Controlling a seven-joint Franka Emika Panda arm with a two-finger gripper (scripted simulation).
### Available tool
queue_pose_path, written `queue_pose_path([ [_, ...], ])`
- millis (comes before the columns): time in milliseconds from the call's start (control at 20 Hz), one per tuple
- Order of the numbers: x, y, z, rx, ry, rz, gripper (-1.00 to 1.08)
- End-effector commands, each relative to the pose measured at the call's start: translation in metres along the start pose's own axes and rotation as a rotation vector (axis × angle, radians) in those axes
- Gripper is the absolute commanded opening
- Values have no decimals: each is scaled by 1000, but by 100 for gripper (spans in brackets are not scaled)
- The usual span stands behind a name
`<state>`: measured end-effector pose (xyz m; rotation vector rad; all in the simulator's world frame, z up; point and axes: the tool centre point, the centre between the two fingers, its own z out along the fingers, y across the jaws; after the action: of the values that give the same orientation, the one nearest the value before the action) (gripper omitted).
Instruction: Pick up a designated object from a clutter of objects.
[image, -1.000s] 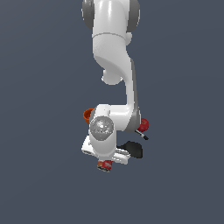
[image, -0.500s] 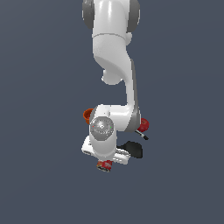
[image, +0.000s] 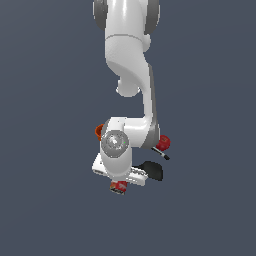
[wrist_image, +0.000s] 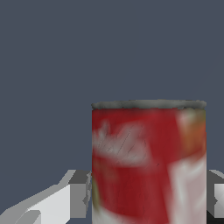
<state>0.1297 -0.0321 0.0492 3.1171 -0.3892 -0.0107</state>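
Note:
The designated object is a red-and-white can (wrist_image: 144, 166) with a grey metal rim, and it fills the wrist view, lying on its side. My gripper (wrist_image: 148, 208) straddles it, one finger (wrist_image: 76, 194) pressed against each side. In the exterior view the can (image: 118, 187) peeks out below the white hand, which hides most of it, and the gripper (image: 119, 183) sits low over the clutter of objects. The fingers look shut on the can.
Around the hand in the exterior view lie an orange cup (image: 99, 131), a red ball (image: 164, 142), a black-and-white marker (image: 161, 153) and a black spatula (image: 154, 170). The arm hides parts of each. The ground is plain dark grey.

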Motion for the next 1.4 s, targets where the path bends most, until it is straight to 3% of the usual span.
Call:
queue_pose_path([
  [0, -1, 5, -10, 1, 5, 1, -100],
  [500, -26, 42, -67, 2, 5, 1, -100],
  [1350, -90, 144, -224, 4, 6, 2, -100],
])
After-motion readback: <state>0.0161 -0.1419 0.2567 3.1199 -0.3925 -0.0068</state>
